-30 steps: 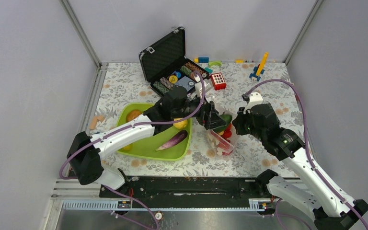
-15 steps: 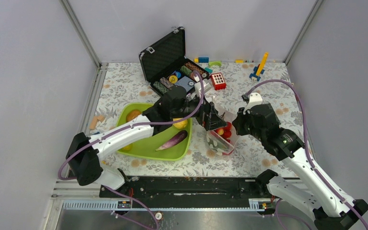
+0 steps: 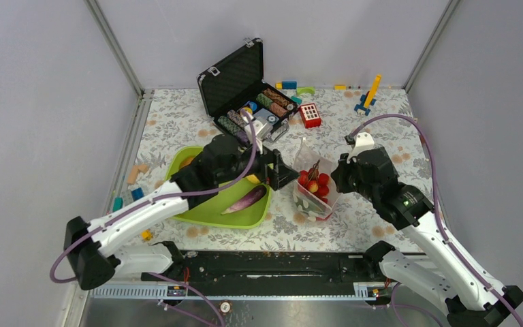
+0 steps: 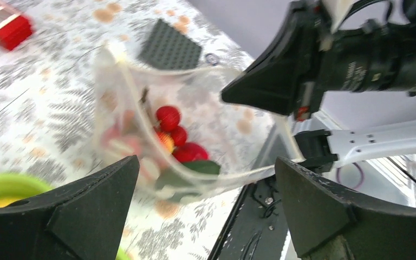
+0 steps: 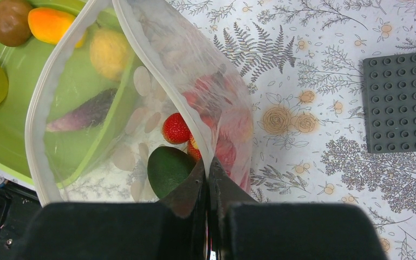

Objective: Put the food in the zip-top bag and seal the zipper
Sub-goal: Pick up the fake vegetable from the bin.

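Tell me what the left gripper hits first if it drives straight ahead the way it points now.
Most likely the clear white-dotted plastic bag: in the wrist view it sits squarely ahead of the open left gripper, with the red berry cluster inside. Depth is unclear.

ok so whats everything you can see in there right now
zip-top bag: one, clear with white dots, standing right of the tray, mouth open
red berry cluster: one, red, inside the bag
avocado: one, dark green, inside the bag
eggplant: one, purple, in the tray
round fruits: four, brown, orange, yellow, yellow-green, in the tray
tray: one, lime green, left of the bag
case: one, black, open, at the back
poker chips: rows, striped, inside the case
baseplate: one, grey, beside the bag
loose blocks: several, mixed colours, along the back edge and left of the tray
left claw: open, empty, by the bag's mouth
right claw: shut on the bag's rim
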Controlling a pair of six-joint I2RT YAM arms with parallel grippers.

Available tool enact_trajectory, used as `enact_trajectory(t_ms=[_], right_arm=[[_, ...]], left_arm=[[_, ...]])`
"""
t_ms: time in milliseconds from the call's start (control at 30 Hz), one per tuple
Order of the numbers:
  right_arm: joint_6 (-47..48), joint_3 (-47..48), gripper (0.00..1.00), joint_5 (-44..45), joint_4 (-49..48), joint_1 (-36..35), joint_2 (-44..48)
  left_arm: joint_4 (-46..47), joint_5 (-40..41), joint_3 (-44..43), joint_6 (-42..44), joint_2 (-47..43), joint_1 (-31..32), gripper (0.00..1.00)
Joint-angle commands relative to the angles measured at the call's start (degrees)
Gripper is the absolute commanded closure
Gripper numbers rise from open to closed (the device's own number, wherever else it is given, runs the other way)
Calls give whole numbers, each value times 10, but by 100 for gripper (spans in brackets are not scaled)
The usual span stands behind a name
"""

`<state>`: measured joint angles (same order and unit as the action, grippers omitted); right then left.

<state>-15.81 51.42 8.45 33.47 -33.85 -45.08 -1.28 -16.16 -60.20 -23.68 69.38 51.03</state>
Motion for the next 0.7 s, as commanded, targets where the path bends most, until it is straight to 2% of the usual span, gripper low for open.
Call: enact_trajectory(t_ms=[0, 167, 400, 533, 667], right_arm=[[8, 3, 97, 13, -17, 2, -3], [9, 6, 97, 12, -17, 2, -11], [11, 5, 97, 19, -18, 2, -8], [10, 5, 97, 18, -17, 2, -8], [12, 6, 97, 17, -17, 3, -8]], left_arm=[[-60, 127, 52, 6, -63, 2, 1], [-104, 205, 106, -11, -109, 2, 1], [-153, 252, 140, -27, -130, -2, 1], [-155, 247, 174, -34, -138, -30, 1], [-155, 200, 196, -61, -121, -87, 1]])
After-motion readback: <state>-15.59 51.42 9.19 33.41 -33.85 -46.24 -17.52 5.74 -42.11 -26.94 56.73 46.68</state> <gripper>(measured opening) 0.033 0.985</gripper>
